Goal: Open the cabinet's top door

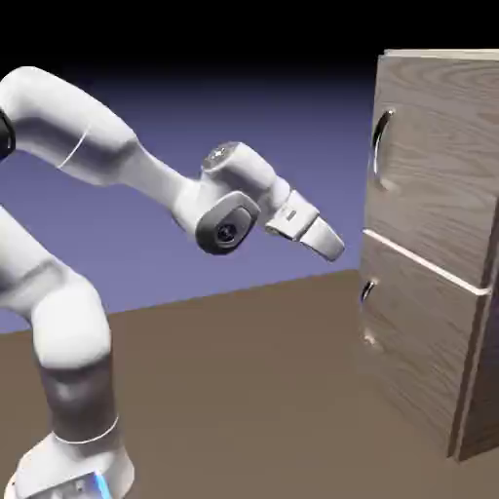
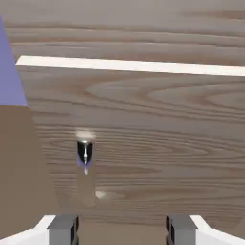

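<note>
The tall light-brown wood-grain cabinet (image 1: 434,244) stands on the right side of the scene, on the brown desk (image 1: 244,390). Its larger upper wood-grain panel, the top door (image 1: 439,166), sits flush in the cabinet front with a long curved dark metal handle (image 1: 380,146) near its left edge. Below a pale dividing strip (image 1: 424,263) lies the shorter lower panel (image 1: 419,351), carrying a smaller curved metal handle (image 1: 367,290). Both panels look closed, so nothing inside the cabinet shows.

The white robot arm (image 1: 107,156) rises from the lower left and reaches right toward the cabinet. Its gripper (image 1: 331,244) points down and to the right, hanging in the air near the cabinet front at about the height of the dividing strip, apart from the wood and from both handles.

The exterior view shows most of the arm, both handles and the blue-violet backdrop (image 1: 195,224), but the fingers blend together there. The hand view fills with wood grain instead: the pale strip (image 2: 134,65) runs across the upper part, and the small handle (image 2: 85,154) of the lower panel (image 2: 158,143) shows end-on as a dark glinting knob left of centre. The long handle of the top door does not appear in this view. At the bottom edge the two grey fingertips (image 2: 63,228) stand spread wide with nothing between them.
</note>
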You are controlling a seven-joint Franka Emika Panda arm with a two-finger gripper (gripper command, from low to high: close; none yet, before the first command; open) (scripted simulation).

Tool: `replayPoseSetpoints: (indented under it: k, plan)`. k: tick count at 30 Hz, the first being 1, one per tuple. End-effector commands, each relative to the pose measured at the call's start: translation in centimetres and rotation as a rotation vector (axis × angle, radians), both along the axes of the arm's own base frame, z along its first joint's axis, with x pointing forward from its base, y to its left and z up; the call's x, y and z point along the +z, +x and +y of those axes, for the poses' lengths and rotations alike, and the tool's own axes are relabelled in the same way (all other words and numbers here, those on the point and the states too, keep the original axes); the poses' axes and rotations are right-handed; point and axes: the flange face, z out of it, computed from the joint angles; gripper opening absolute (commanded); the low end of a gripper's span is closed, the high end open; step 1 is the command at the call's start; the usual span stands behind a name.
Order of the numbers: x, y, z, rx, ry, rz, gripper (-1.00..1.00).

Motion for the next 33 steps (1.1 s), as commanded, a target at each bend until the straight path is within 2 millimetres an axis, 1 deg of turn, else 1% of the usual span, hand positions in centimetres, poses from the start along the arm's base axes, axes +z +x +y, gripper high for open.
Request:
replayPoseSetpoints:
  k: [1, 5, 8, 11, 15, 20, 24, 29, 33]
  plan:
    - [0.9, -0.2, -0.5, -0.021, 0.010, -0.015, 0.00]
    - [4.3, -1.3, -2.0, -0.094, 0.051, -0.079, 0.00]
    - [6.7, -2.3, -2.7, -0.139, 0.079, -0.129, 0.00]
    - [8.8, -3.3, -3.0, -0.175, 0.105, -0.180, 0.00]
    - [11.3, -4.7, -2.9, -0.211, 0.132, -0.250, 0.00]
    - [13.8, -6.0, -2.0, -0.234, 0.155, -0.340, 0.00]
    - [15.2, -6.6, -0.6, -0.238, 0.162, -0.410, 0.00]
    - [16.1, -6.7, 1.5, -0.227, 0.157, -0.493, 0.00]
    - [16.2, -5.9, 3.4, -0.207, 0.141, -0.553, 0.00]
